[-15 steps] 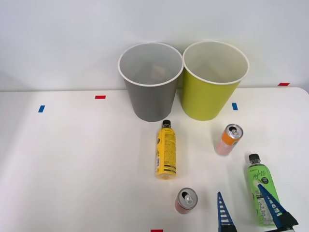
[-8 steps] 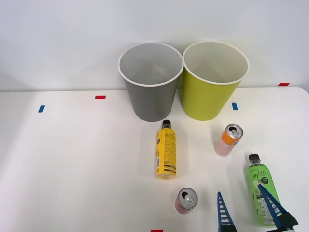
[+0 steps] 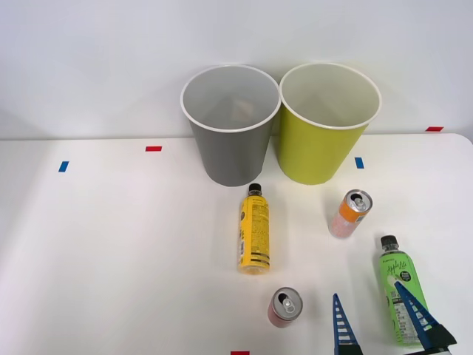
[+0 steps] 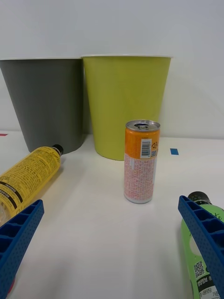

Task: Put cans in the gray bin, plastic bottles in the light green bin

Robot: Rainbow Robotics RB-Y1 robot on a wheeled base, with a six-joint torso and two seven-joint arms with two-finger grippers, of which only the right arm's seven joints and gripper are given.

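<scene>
Table contents, left to right in the front view. Gray bin (image 3: 230, 126): upright at the table's far edge, touching or nearly touching its neighbour. Yellow bottle (image 3: 253, 233): lying flat, black cap toward the gray bin, long axis running away from the robot. Short reddish-pink can (image 3: 284, 307): upright, silver top up, near the front edge. Light green bin (image 3: 327, 122): upright, just right of the gray one. Slim orange can (image 3: 349, 214): upright in front of the light green bin, standing clear of everything else. Right gripper (image 3: 380, 318): low at the front edge, blue fingers spread wide, grasping nothing. Green bottle (image 3: 399, 287): lying flat, cap pointing away from the robot, its lower body beneath the gripper's right-hand finger. Key relation: in the wrist view the orange can (image 4: 141, 161) stands straight ahead, roughly centred between the spread fingers, vertical axis; judged the likeliest first pick, by a forward reach of the right arm.
</scene>
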